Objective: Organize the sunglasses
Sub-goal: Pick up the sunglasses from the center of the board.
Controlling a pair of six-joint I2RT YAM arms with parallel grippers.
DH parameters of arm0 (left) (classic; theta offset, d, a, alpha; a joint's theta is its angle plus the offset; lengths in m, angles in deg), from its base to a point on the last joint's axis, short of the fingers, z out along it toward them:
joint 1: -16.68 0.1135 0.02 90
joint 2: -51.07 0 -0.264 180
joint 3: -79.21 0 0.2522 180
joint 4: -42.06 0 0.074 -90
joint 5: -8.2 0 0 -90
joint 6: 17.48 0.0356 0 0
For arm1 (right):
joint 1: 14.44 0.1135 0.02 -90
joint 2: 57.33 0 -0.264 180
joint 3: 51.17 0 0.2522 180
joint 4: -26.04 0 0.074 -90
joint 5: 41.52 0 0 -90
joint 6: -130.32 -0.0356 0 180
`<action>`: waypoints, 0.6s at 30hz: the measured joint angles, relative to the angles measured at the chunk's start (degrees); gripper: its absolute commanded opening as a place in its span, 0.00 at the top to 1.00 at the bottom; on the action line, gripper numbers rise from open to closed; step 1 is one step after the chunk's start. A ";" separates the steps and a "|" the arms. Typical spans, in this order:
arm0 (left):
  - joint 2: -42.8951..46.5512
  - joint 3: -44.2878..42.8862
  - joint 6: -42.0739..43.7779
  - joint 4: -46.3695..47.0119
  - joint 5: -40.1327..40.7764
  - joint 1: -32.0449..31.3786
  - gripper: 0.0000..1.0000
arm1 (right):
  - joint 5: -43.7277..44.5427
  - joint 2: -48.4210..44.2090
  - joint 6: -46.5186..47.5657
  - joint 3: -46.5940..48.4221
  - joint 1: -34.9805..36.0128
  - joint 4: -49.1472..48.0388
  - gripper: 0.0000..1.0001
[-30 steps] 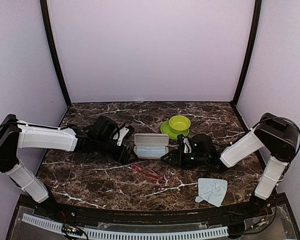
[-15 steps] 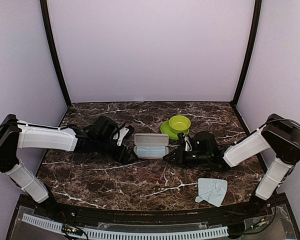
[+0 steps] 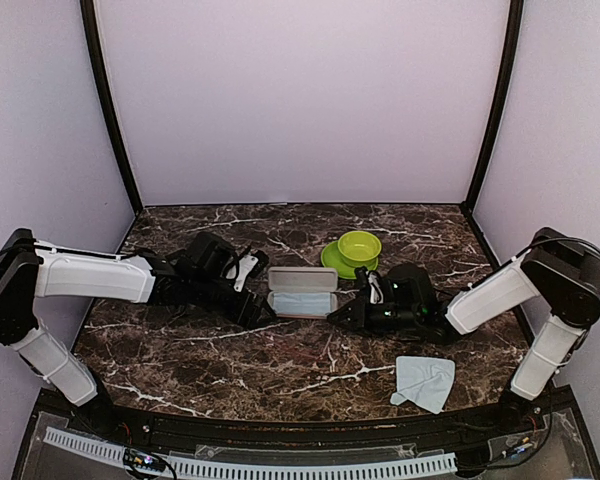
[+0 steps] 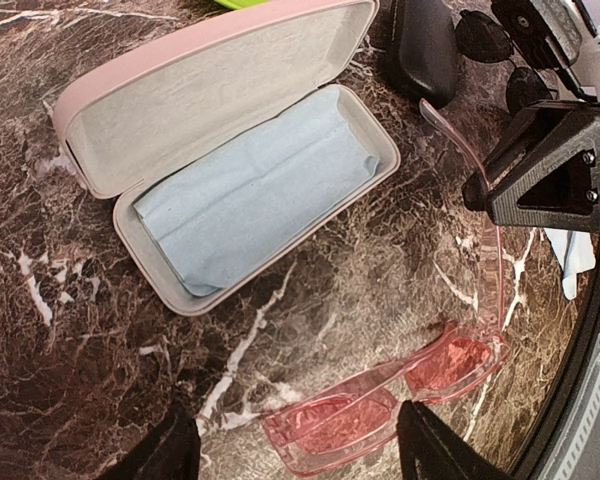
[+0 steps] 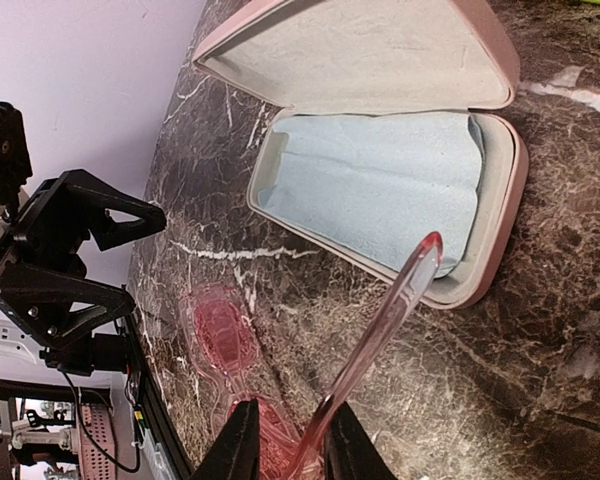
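Observation:
The red-pink sunglasses lie lens-down on the marble, one temple arm raised. My right gripper is shut on that temple arm around its middle, and in the top view this gripper sits just right of the case. My left gripper is open, its fingertips either side of the pink front and apart from it. The open pink case holds a light blue cloth. The black wire-frame sunglasses lie beside a black oval case.
A green bowl on a green plate stands behind the right gripper. A pale blue cloth lies near the front right. The left arm stretches in from the left, the right arm from the right.
The right gripper's jaws have closed on the pink pair's temple arm. That pair no longer shows in front of the case in the top view. The left arm has stayed still.

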State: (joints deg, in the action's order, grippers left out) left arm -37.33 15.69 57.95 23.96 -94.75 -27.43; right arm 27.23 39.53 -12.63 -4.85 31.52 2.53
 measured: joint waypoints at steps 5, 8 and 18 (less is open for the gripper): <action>0.00 0.00 0.00 0.00 -0.02 0.00 0.30 | 0.00 0.00 0.00 0.00 0.00 0.00 0.93; 0.00 0.00 0.00 0.00 -0.02 0.00 0.30 | 0.00 -0.15 0.15 0.00 0.00 -0.04 0.99; 0.00 0.04 -0.02 0.00 0.04 0.00 0.30 | 0.28 -2.49 1.86 -0.02 0.00 0.85 1.00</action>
State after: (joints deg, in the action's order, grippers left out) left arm -37.33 15.73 57.93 23.96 -94.71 -27.43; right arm 27.51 37.03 -10.77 -4.88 31.52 3.38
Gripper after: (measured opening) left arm 0.701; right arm 0.040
